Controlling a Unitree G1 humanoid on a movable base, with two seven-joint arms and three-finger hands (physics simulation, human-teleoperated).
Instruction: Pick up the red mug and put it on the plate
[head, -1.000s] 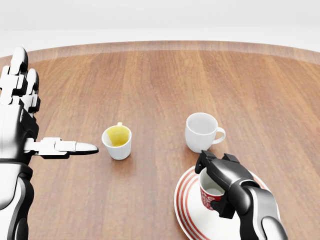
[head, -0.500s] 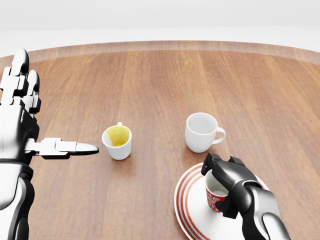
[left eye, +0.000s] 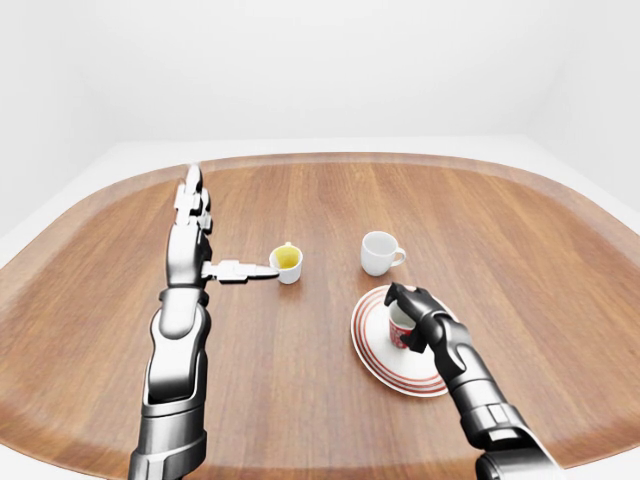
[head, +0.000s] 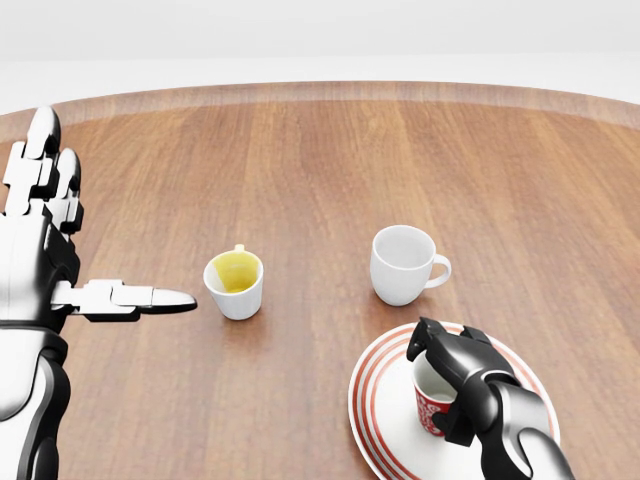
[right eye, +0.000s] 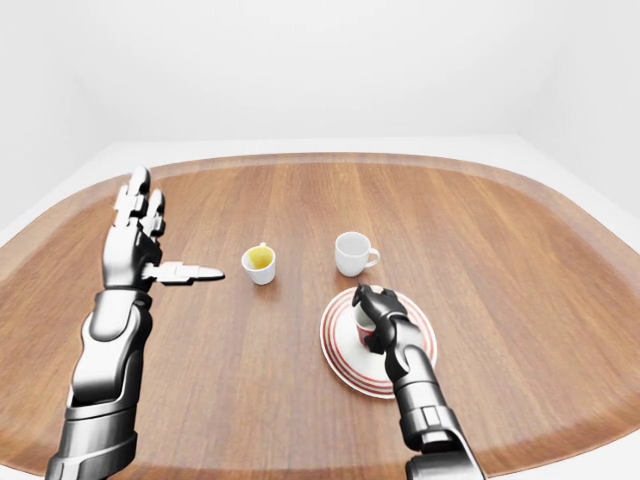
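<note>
- One red mug (head: 430, 402) is seen upright on the plate (head: 385, 420), near the plate's middle, clasped by the fingers of the right hand (head: 455, 375), which are wrapped round its rim and side.
- A band of bare plate is left all round the mug; the plate's lower rim is cut off by the bottom edge of the head view.
- The mug is red outside with white markings and pale inside.
- Just above the plate a white cup (head: 403, 264) is set, its handle to the right; they are apart.
- A small yellow-lined cup (head: 235, 283) is placed further left.
- The left hand (head: 45, 255) is held spread, fingers extended, grasping nothing, near the wooden table (head: 320, 160)'s left edge.
</note>
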